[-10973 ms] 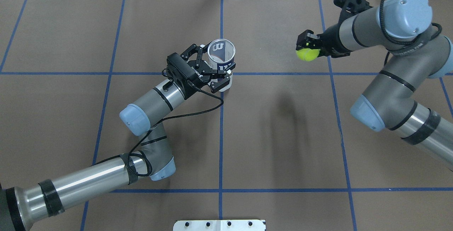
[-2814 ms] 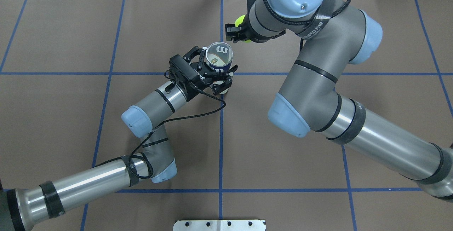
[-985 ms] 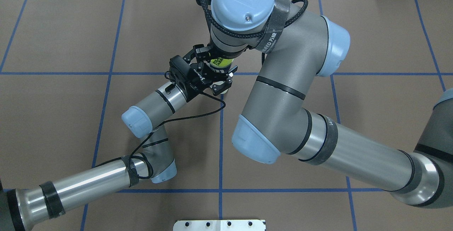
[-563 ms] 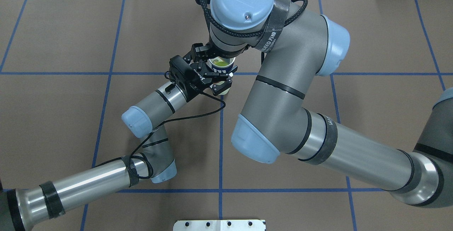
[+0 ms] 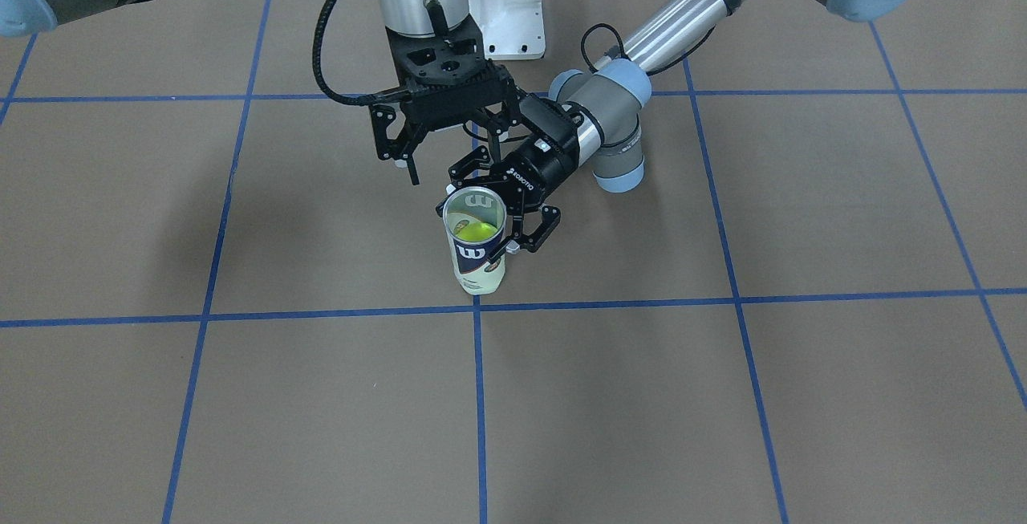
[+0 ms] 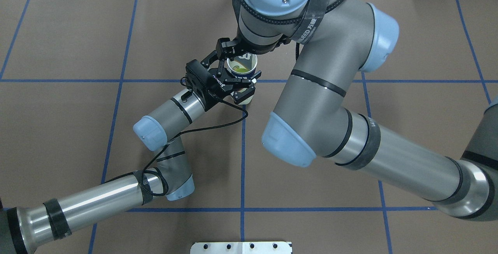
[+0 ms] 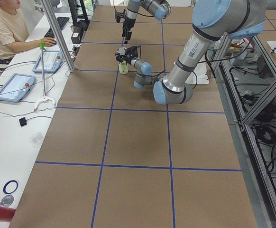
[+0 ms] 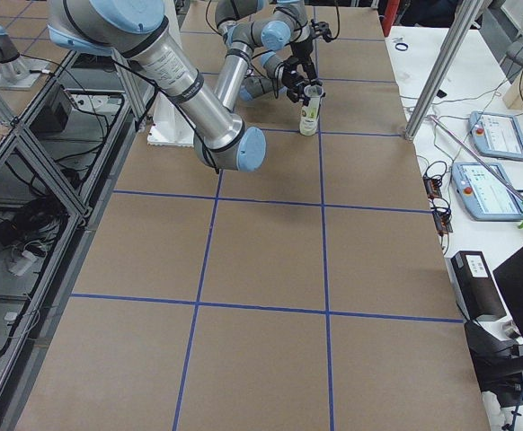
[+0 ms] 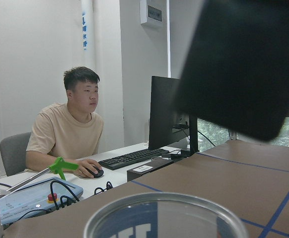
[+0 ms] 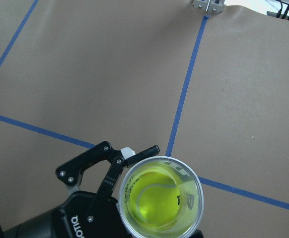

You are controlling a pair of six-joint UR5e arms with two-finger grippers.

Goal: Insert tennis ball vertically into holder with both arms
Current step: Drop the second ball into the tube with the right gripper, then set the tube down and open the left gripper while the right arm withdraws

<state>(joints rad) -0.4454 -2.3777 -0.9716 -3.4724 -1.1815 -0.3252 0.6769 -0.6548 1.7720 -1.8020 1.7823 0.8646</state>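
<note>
Yellow-green felt is showing down inside the holder [image 10: 162,201]: the tennis ball [image 10: 158,200] is sitting at the bottom of the clear can, well below its silver rim, so the insertion looks done as far as these views allow a judgement.

Going left to right across the front-facing view with the holder as landmark: up and to the left of the holder [image 5: 475,243], the right gripper [image 5: 440,139] is hanging with its fingers pointing down and spread apart, holding nothing. It is sitting off to the side of the can's mouth and above it, probably because a ball dropped straight down needs the opening clear and the jaws parted. Next comes the holder itself, standing upright on the brown table [image 5: 722,396] just behind a blue grid line [image 5: 241,315], its mouth facing straight up so the ball can fall along its axis. Just right of the holder, the left gripper [image 5: 513,215] is reaching in sideways, its black fingers standing open around the can's upper wall on both sides; that sideways guard can steady a tall, light container that could tip under a dropped ball, while leaving the top open.

From overhead the right arm [image 6: 311,90] is arching over the holder [image 6: 242,65], and the left arm [image 6: 171,114] is coming in low towards it.
</note>
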